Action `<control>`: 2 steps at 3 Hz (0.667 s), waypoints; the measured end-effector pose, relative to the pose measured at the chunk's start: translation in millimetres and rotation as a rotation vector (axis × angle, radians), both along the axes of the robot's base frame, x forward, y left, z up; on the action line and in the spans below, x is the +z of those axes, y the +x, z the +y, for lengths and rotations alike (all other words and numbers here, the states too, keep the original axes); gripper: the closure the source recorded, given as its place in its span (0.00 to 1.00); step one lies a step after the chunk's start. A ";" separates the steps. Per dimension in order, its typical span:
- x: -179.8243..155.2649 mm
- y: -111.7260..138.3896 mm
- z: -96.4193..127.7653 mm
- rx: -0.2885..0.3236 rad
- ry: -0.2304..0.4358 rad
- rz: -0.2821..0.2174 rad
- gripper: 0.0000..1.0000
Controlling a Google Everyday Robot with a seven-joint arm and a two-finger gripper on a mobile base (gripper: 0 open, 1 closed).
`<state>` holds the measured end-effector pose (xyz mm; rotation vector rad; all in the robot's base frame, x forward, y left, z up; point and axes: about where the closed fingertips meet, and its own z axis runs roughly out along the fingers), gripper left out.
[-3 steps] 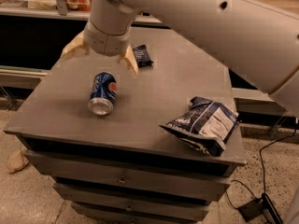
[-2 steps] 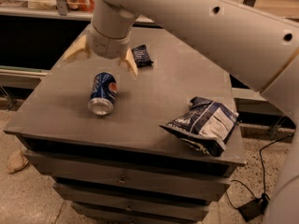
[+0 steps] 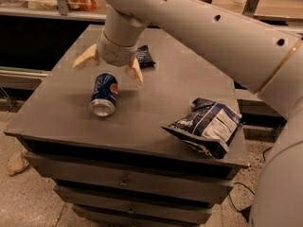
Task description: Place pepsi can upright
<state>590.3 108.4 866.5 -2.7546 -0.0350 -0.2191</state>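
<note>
The pepsi can lies on its side on the grey cabinet top, left of centre, its silver end facing the front edge. My gripper hangs just above and behind the can. It is open, with one tan finger to the can's left and the other finger to its right. It holds nothing and does not touch the can.
A blue-and-white crinkled chip bag lies at the front right of the top. A small dark snack packet lies behind the gripper. A counter with shelves runs along the back. The floor below is speckled.
The gripper has come down and forward toward the can and now straddles its far end. The can, bag and packet have not moved.
</note>
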 end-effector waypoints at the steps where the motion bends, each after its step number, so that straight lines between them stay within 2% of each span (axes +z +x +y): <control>1: -14.0 -2.8 -5.1 -0.003 0.004 0.040 0.00; 2: -23.3 -6.9 2.1 0.034 0.001 0.069 0.17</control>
